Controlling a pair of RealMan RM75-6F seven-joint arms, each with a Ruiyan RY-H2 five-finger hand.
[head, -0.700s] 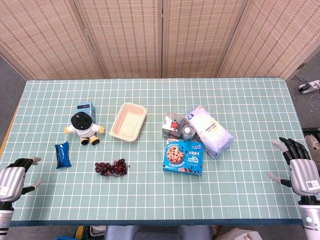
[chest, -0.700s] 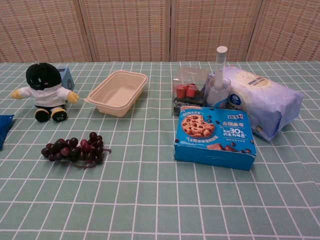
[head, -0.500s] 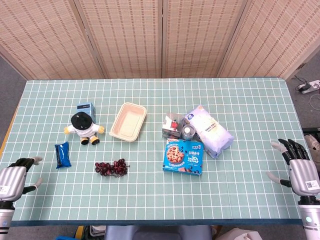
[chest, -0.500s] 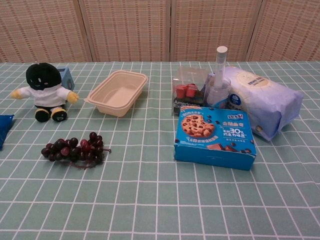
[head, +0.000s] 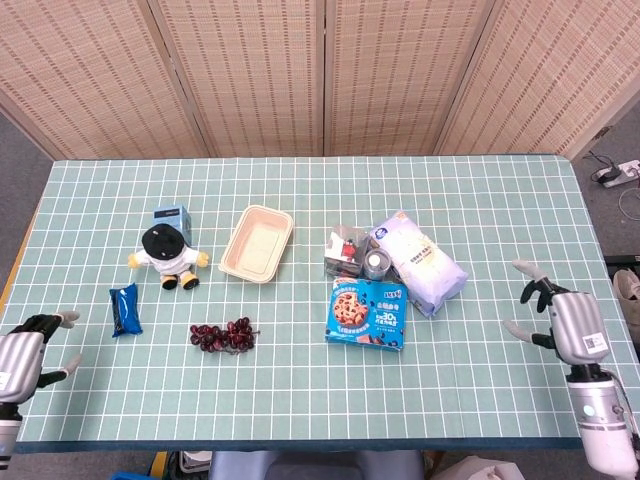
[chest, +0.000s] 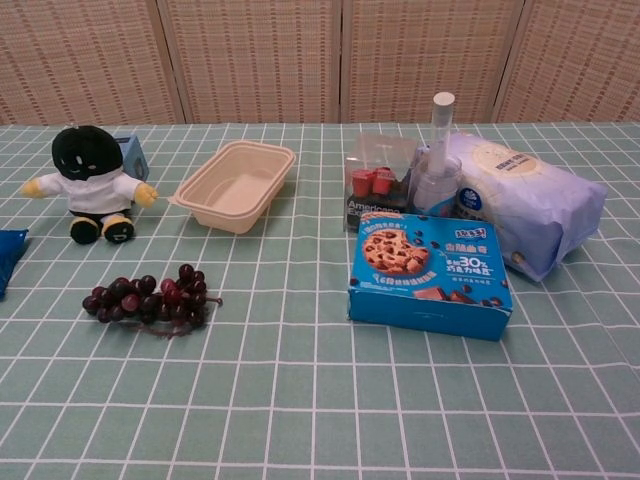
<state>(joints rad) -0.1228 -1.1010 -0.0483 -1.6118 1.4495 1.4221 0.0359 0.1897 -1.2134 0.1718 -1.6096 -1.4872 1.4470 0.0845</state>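
Note:
My left hand (head: 25, 352) hovers at the table's front left corner, fingers apart, holding nothing; the blue snack packet (head: 124, 309) is the nearest thing to it. My right hand (head: 556, 320) is over the table's right edge, fingers spread and empty, right of the pale blue wipes pack (head: 417, 262). Neither hand shows in the chest view. A bunch of dark grapes (head: 222, 335) (chest: 147, 297) lies front left of centre. A beige tray (head: 257, 243) (chest: 236, 184) sits empty behind it. The blue cookie box (head: 367, 313) (chest: 430, 272) lies right of centre.
A plush toy (head: 166, 254) (chest: 92, 184) stands at the left, a small blue carton (head: 172, 215) behind it. A clear box of red capsules (chest: 378, 182) and a pump bottle (chest: 436, 170) stand by the wipes. Folding screens back the table (head: 300, 400).
My right hand has moved up and inward over the table's right edge. My left hand has slipped slightly left and lower. The objects have not moved.

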